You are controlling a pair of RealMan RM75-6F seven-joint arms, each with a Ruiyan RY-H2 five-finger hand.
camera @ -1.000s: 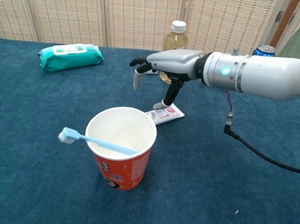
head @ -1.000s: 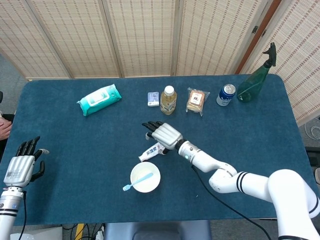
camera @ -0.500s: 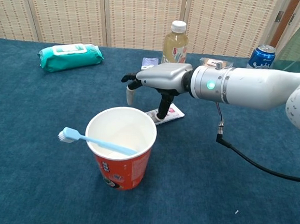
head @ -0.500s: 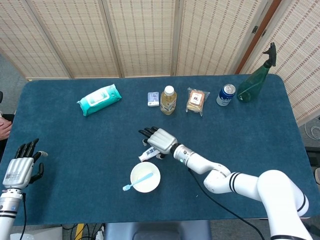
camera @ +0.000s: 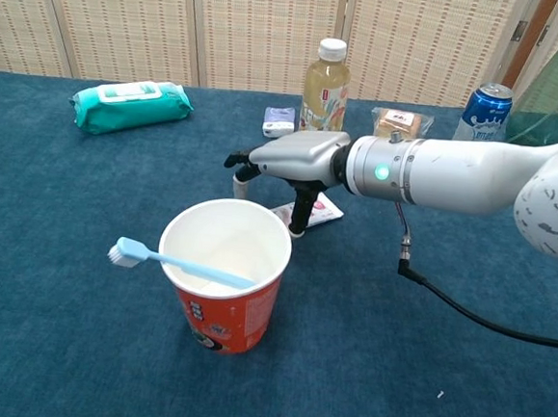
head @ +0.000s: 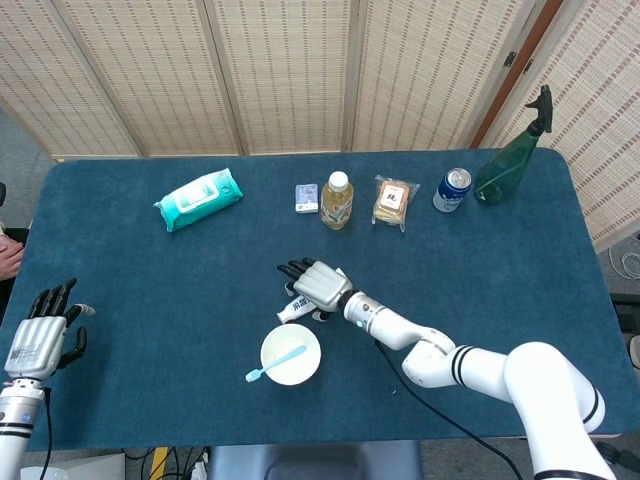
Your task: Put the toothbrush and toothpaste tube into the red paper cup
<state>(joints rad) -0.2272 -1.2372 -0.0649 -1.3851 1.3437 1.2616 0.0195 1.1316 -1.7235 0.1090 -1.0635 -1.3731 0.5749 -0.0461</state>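
The red paper cup (camera: 225, 282) (head: 291, 354) stands near the front middle of the table. A light blue toothbrush (camera: 173, 261) (head: 275, 364) leans in it, bristle head sticking out over the left rim. Just behind the cup the white toothpaste tube (camera: 314, 212) (head: 297, 307) lies flat. My right hand (camera: 292, 161) (head: 313, 284) hovers over the tube, fingers spread and pointing mostly to my left, the thumb tip at or near the tube. My left hand (head: 42, 336) stays at the table's front left edge, fingers apart, holding nothing.
A teal wipes pack (head: 199, 199) lies at the back left. Along the back stand a small box (head: 306, 198), a drink bottle (head: 337, 199), a snack packet (head: 392, 203), a blue can (head: 452, 190) and a green spray bottle (head: 512, 168).
My right hand has moved down and toward the cup, from beyond the tube's far end to directly over the tube. Cup, toothbrush and left hand stay put.
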